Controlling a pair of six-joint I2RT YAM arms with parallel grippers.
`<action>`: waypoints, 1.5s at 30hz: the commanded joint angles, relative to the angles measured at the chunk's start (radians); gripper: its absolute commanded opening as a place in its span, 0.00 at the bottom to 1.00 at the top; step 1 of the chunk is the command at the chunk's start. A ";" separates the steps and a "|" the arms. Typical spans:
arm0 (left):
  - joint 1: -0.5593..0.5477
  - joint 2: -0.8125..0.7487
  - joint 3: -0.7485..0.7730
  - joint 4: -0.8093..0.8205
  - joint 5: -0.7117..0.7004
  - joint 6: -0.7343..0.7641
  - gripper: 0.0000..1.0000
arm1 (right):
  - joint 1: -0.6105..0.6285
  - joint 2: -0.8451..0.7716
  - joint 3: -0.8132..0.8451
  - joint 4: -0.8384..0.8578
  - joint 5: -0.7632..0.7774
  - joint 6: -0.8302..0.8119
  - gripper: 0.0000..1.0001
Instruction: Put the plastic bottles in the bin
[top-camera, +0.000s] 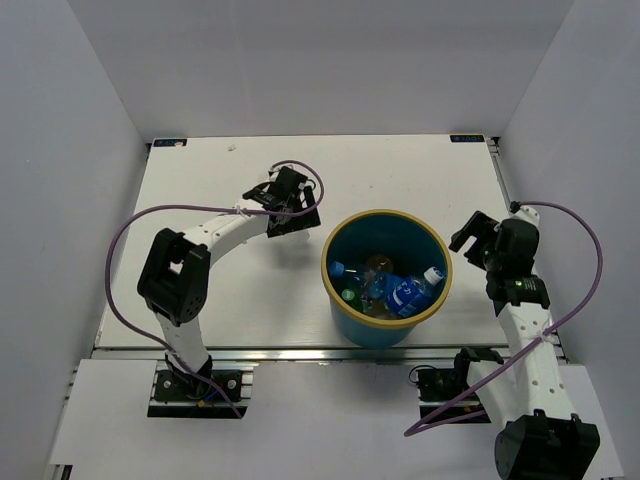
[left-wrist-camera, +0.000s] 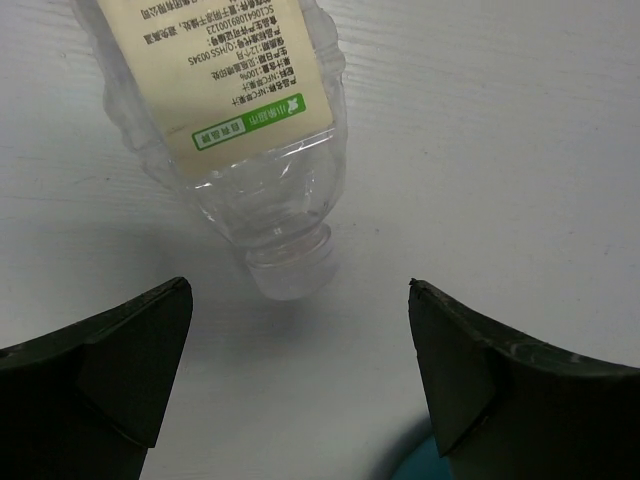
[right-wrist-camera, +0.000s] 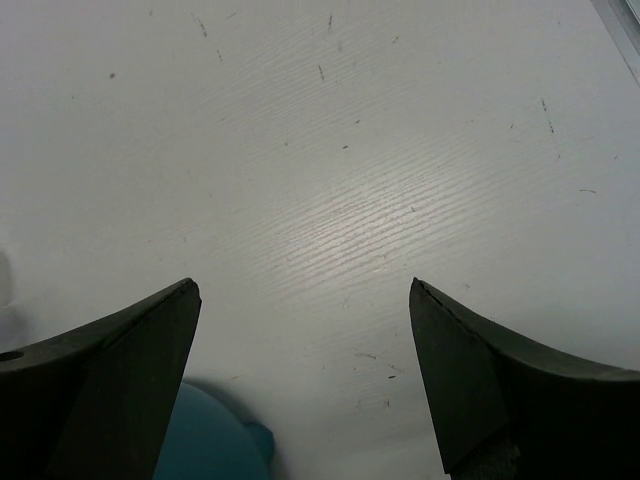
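One round dark teal bin (top-camera: 365, 332) with a tan rim stands on the white bench (top-camera: 230, 300), holding a heap of small bottles (top-camera: 400, 293) too jumbled to count. One clear bottle (left-wrist-camera: 240, 120) with a cream label lies on the bench outside it, cap towards the left hand (left-wrist-camera: 300, 288); both that and the right hand (right-wrist-camera: 305, 285) gape wide, gripping nothing

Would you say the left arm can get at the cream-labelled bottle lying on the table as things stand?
Probably yes: the left gripper is open, and the cream-labelled bottle lies on the table just ahead of it, cap toward it, with nothing in between.
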 joint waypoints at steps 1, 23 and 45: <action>-0.002 0.001 -0.017 0.073 0.028 -0.038 0.98 | -0.006 -0.021 -0.015 0.060 0.005 0.010 0.89; -0.003 0.046 -0.001 0.018 -0.127 -0.025 0.17 | -0.009 -0.034 -0.030 0.069 -0.024 0.002 0.89; -0.409 -0.488 0.137 -0.014 -0.057 0.167 0.00 | -0.009 -0.025 -0.038 0.084 -0.129 -0.010 0.89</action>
